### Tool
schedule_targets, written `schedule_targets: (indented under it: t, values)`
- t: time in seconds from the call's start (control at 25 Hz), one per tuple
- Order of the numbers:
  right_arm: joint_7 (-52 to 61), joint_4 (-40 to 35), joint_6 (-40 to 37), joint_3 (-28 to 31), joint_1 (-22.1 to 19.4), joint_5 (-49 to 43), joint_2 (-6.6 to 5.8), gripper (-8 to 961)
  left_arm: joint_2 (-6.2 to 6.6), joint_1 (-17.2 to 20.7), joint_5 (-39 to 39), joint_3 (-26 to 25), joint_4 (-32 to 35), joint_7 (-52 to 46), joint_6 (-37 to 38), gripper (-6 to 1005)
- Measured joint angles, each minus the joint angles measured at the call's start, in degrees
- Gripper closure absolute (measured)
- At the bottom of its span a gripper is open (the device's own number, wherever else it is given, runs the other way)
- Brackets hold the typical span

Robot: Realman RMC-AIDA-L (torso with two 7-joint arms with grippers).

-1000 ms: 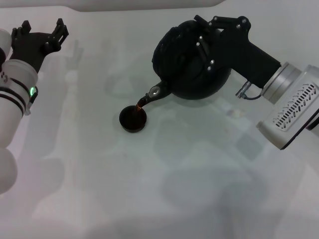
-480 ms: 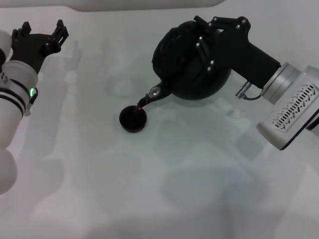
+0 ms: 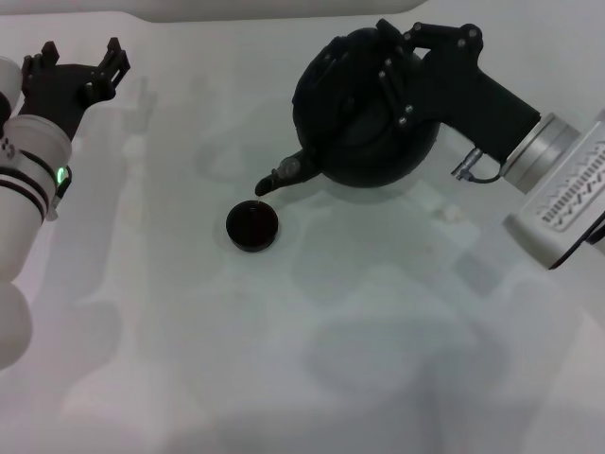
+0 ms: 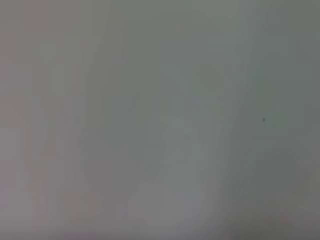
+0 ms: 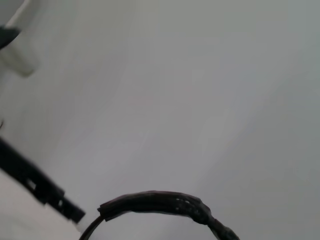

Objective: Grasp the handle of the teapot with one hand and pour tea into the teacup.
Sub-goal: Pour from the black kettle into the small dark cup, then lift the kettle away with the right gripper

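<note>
Teapot (image 3: 364, 118) is held above the white counter (image 3: 359, 331) by the right pincer (image 3: 397, 71), which is clenched on the handle (image 3: 392, 90) arching over the pot's top. The pot is only slightly tipped, its short spout (image 3: 281, 177) pointing down toward the teacup (image 3: 251, 226), which sits on the counter just beside and below the spout tip, not touching it. No stream is seen between spout and cup, and the cup's inside looks dark, so whether it is filled cannot be told. The pouring step is judged to be at or near its end. What is called for next is probably that the pot be levelled fully and lowered onto the counter well clear of the cup. The left pincer (image 3: 80, 66) is parked at the far left, released.
</note>
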Motion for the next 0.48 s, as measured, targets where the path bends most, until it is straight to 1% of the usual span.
schedule_targets:
  t: [0.16, 0.32, 0.48]
  values:
    - [5.8, 0.6, -1.4, 0.1, 0.1, 0.0, -0.19, 839, 0.00, 0.0, 0.0, 0.0, -0.2, 0.0, 0.0, 141]
    - [12.5, 0.9, -1.2, 0.1, 0.2, -0.1, -0.23, 839, 0.00, -0.1, 0.0, 0.0, -0.2, 0.0, 0.0, 141]
    - [21.8, 1.0, -1.2, 0.8, 0.1, 0.0, -0.23, 839, 0.00, -0.1, 0.0, 0.0, -0.2, 0.0, -0.1, 141]
